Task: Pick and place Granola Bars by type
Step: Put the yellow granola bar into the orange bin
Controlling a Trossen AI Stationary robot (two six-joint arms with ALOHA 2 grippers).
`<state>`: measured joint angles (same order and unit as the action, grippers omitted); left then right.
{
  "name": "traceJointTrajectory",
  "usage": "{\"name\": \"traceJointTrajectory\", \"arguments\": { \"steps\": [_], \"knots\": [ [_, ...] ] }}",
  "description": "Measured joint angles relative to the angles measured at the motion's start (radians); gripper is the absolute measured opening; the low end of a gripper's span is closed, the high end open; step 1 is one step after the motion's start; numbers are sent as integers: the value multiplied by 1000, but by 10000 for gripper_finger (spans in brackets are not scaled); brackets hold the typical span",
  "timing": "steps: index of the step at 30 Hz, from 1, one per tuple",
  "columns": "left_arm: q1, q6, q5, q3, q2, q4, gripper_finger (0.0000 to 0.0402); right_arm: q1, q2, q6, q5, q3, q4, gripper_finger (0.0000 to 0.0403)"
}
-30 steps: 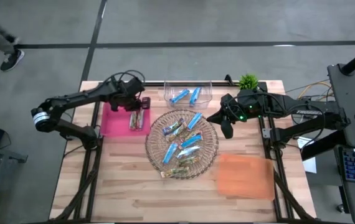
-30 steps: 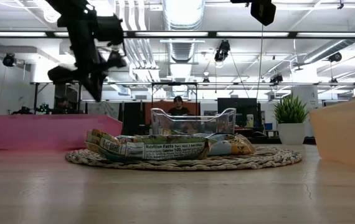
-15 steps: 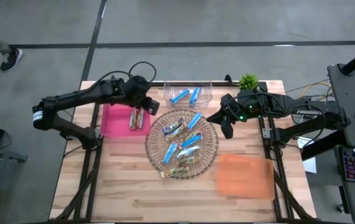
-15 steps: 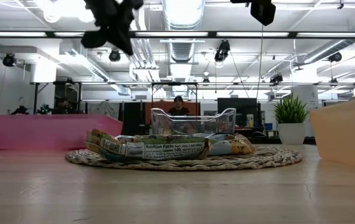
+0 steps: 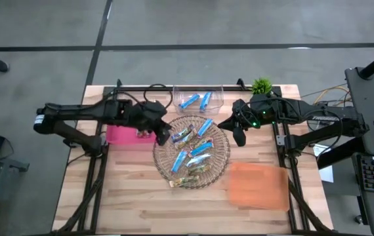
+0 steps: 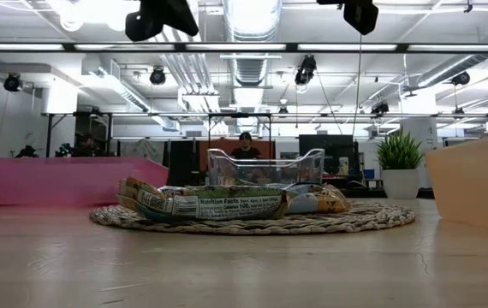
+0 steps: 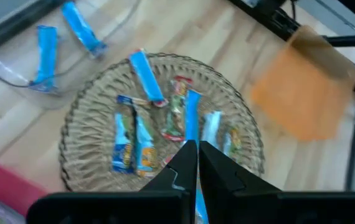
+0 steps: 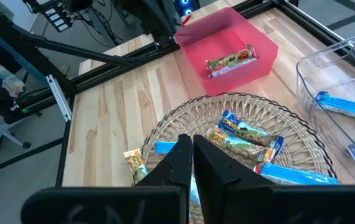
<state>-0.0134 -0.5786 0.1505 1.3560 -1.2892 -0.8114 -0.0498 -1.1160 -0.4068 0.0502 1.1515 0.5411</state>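
Several granola bars (image 5: 192, 152), blue, silvery and brownish-green, lie in a heap on the round wicker tray (image 5: 221, 164) at the table's middle. Two blue bars (image 5: 197, 100) lie in the clear bin at the far edge. Brownish-green bars (image 8: 230, 60) lie in the pink bin (image 8: 255, 34). My left gripper (image 5: 163, 133) hangs high over the tray's left rim, shut and holding nothing; the left wrist view shows its fingers (image 7: 193, 155) above the bars (image 7: 146, 76). My right gripper (image 5: 239, 136) waits shut beside the tray's right rim.
An orange bin (image 5: 259, 185) sits at the table's near right. A small potted plant (image 5: 261, 85) stands at the far right corner. The left arm hides part of the pink bin (image 5: 118, 133). Bare wood lies along the near edge.
My left gripper has moved from above the pink bin toward the table's right and near side, and now stands over the tray's left rim. In the low view it has also risen. The bars and my right arm have stayed still.
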Motion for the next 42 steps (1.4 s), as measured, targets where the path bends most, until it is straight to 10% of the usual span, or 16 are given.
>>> {"name": "traceJointTrajectory", "arguments": {
  "steps": [42],
  "knots": [
    [128, 145, 140, -2, 33, 69, 0, 4, -66, 51, 160, 119, 34, 9]
  ]
}}
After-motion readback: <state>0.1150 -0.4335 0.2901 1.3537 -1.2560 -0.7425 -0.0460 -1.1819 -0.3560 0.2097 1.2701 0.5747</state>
